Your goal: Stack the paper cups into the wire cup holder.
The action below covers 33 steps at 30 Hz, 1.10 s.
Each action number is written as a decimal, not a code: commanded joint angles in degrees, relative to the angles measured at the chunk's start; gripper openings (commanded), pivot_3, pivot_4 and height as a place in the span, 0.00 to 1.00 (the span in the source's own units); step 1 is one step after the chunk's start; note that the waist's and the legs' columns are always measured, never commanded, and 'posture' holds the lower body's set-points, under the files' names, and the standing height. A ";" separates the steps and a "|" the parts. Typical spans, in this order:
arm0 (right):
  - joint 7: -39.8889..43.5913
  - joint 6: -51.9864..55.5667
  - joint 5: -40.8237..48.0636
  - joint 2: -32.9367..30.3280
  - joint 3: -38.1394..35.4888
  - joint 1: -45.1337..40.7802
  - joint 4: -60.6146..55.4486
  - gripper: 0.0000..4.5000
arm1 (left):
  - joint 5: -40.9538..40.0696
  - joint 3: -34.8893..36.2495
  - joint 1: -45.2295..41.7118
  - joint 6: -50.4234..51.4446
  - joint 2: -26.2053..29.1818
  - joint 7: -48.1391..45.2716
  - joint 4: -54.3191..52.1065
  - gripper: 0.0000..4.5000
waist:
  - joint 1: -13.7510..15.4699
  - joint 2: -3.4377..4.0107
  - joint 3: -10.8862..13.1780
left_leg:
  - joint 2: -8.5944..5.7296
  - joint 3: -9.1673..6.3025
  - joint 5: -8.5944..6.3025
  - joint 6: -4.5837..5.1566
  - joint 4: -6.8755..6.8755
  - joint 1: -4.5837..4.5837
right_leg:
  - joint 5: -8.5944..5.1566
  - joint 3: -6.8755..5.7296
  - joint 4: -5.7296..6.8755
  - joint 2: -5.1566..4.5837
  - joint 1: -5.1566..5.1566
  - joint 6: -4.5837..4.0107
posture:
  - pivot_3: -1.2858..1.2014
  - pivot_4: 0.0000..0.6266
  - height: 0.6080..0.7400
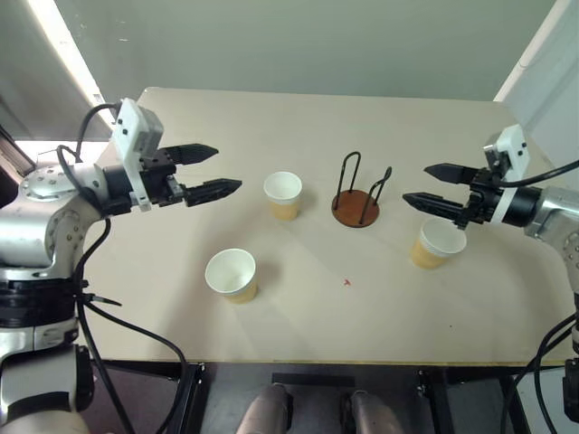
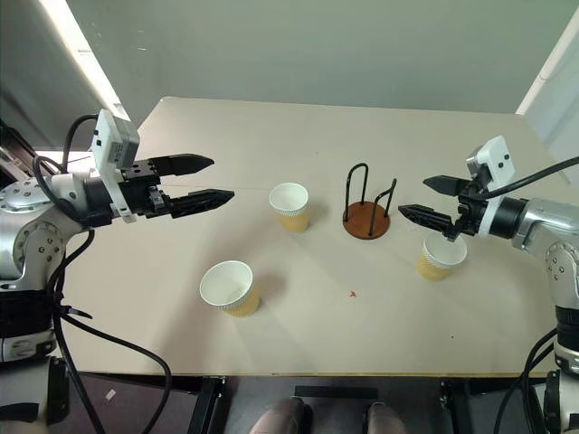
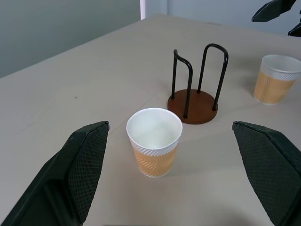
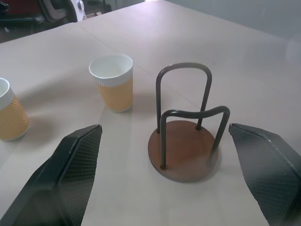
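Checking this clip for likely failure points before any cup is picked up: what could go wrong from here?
1. The cup holder is empty and light-looking, with thin wire loops; a cup lowered off-centre could catch a loop and tip or push it.
2. The right gripper hangs open just above the right cup; dropping carelessly could knock it over.
3. The left gripper is open near the middle cup; squeezing its thin wall could crush it.

Each arm has a rounded silver-grey shell with small dark screws, ending in a black wrist section. Behind each tool sits a white box-shaped camera housing. The left tool [image 1: 213,172] and right tool [image 1: 425,187] each carry two tapered black fingers with a fine mesh texture [image 3: 80,169]. Loose black cables loop alongside both arms.
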 commanded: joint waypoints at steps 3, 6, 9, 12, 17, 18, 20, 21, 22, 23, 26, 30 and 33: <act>0.92 0.77 2.11 -0.51 -1.57 -2.29 -1.15 1.00 | -1.23 2.44 -1.62 -1.18 -0.64 0.62 0.36 1.00 | 0.00 0.00 0.00 | 0.00 -0.01 0.00 0.00 0.00 0.00 | 0.00 0.00 0.00 0.00 0.00 0.00 | 0.52 0.24 1.00; 0.60 1.02 3.01 0.00 -1.73 -2.10 -2.15 1.00 | -1.56 2.06 -2.42 -1.36 -1.19 0.18 1.07 1.00 | 0.01 0.00 0.00 | 0.00 -0.01 0.00 0.00 0.01 0.00 | 0.00 0.00 0.00 0.00 0.01 0.00 | 0.52 0.24 1.00; 0.54 1.13 3.98 0.53 -2.00 -1.81 -2.94 1.00 | -1.94 2.11 -3.77 -1.65 -1.83 -0.17 2.15 1.00 | 0.01 0.00 0.00 | 0.00 0.00 0.00 0.00 0.01 0.00 | 0.00 0.00 0.00 0.00 0.01 0.00 | 0.52 0.24 1.00; 0.81 0.59 4.86 1.27 -2.03 -0.87 -4.48 1.00 | -1.99 1.78 -4.84 -2.06 -2.26 -1.13 3.31 1.00 | 0.01 0.00 0.00 | 0.00 0.00 0.00 0.00 0.02 0.00 | 0.00 0.00 0.00 0.01 0.01 0.00 | 0.52 0.24 1.00; -0.50 -0.73 2.30 1.50 0.16 0.90 -5.44 1.00 | -1.91 1.20 -5.64 -2.93 -3.12 -2.46 3.80 1.00 | 0.03 0.00 0.00 | 0.00 -0.01 0.00 0.00 0.04 0.00 | 0.00 0.00 0.00 0.01 0.02 0.00 | 0.52 0.24 1.00; -0.54 -0.61 1.57 1.18 0.88 1.51 -5.58 1.00 | -1.99 1.18 -5.78 -3.01 -3.25 -2.93 3.85 1.00 | 0.03 0.00 0.00 | 0.00 -0.01 0.00 0.00 0.05 0.00 | 0.00 -0.01 -0.01 0.01 0.02 0.00 | 0.52 0.24 1.00; -0.44 -0.44 -0.43 -0.01 2.57 2.75 -5.61 1.00 | -1.88 0.99 -5.92 -3.26 -3.24 -3.92 3.93 1.00 | 0.01 0.00 0.00 | 0.00 -0.01 0.00 0.00 0.05 -0.01 | 0.00 -0.01 0.00 0.01 0.02 0.00 | 0.52 0.24 1.00; -0.18 -0.19 -1.24 -0.67 3.43 3.22 -5.51 1.00 | -1.80 0.86 -6.00 -3.34 -3.18 -4.48 3.99 1.00 | 0.01 0.00 0.00 | 0.00 -0.01 0.00 0.00 0.06 0.00 | 0.00 -0.01 0.00 0.01 0.02 0.00 | 0.52 0.24 1.00; -0.37 -0.25 -2.48 -1.24 4.45 3.60 -5.32 1.00 | -1.67 0.72 -6.12 -3.43 -3.09 -4.90 4.11 1.00 | 0.01 0.00 0.00 | 0.00 -0.01 0.00 0.00 0.05 -0.01 | 0.00 0.00 0.00 0.01 0.02 0.00 | 0.52 0.24 1.00; -0.65 -0.17 -3.51 -1.68 5.33 3.76 -5.16 1.00 | -1.42 0.54 -6.31 -3.61 -3.00 -5.23 4.32 1.00 | 0.01 0.00 0.00 | 0.00 -0.01 0.00 0.00 0.05 0.00 | 0.00 0.00 0.00 0.00 0.02 0.00 | 0.52 0.24 1.00; -1.27 0.46 -4.22 -1.08 6.38 2.59 -4.35 1.00 | -0.84 -0.14 -7.26 -3.95 -2.82 -6.21 5.09 1.00 | 0.00 -0.01 0.00 | 0.01 -0.01 0.00 0.00 0.05 0.00 | 0.00 0.00 0.01 0.00 0.02 0.00 | 0.52 0.24 1.00; -2.07 0.50 -5.99 0.35 8.57 -0.32 -2.48 1.00 | -0.56 -0.94 -8.91 -4.11 -2.95 -7.25 6.16 1.00 | -0.07 0.00 0.00 | 0.01 0.00 0.00 0.00 0.06 0.00 | 0.00 0.00 0.00 0.01 0.02 0.00 | 0.52 0.24 1.00; -2.70 1.90 -7.12 1.73 10.65 -2.78 -0.98 1.00 | -0.73 -1.26 -9.53 -3.90 -3.14 -7.86 6.35 1.00 | -0.06 0.00 0.00 | 0.01 -0.02 0.00 0.00 0.05 0.00 | 0.00 -0.01 0.00 0.01 0.01 0.00 | 0.52 0.24 1.00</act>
